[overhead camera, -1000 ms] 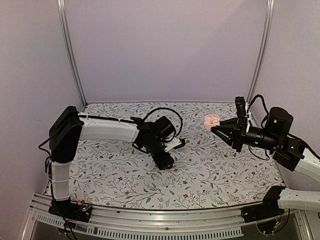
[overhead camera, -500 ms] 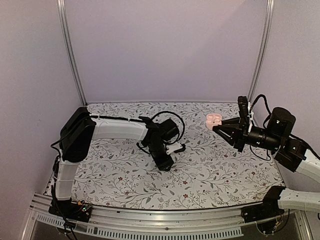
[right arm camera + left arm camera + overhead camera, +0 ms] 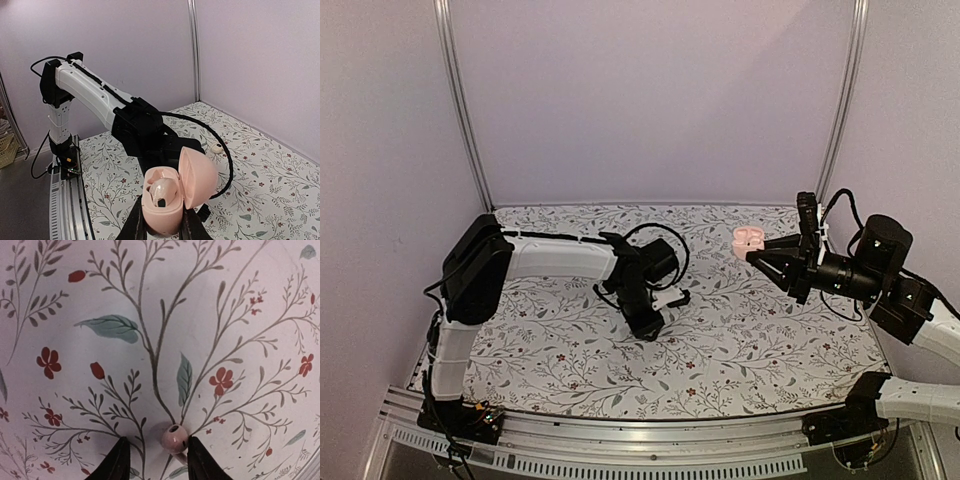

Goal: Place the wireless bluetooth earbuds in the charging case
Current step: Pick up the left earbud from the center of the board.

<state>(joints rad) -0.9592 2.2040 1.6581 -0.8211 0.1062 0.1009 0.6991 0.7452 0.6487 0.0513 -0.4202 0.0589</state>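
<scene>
The charging case (image 3: 167,212) is pale pink with its lid (image 3: 198,176) hinged open. My right gripper (image 3: 163,226) is shut on its lower body and holds it upright in the air. One earbud (image 3: 164,191) sits in the case. In the top view the case (image 3: 747,238) is at the right gripper's (image 3: 758,251) tip, above the back right of the table. A second pink earbud (image 3: 174,438) lies on the floral table. My left gripper (image 3: 156,442) is open and low around it; the right finger (image 3: 197,460) touches it, the left finger (image 3: 117,462) stands apart. In the top view the left gripper (image 3: 647,326) hides this earbud.
The floral tablecloth (image 3: 750,330) covers the table. Walls and metal posts (image 3: 460,100) close the back and sides. The left arm's black cable (image 3: 220,145) loops above the table. A small cream object with a dark mark (image 3: 216,148) lies on the cloth beyond the cable.
The left arm's elbow has swung right and its wrist has turned, with the gripper staying low at the same spot. The right gripper with the case has shifted slightly up and right.
</scene>
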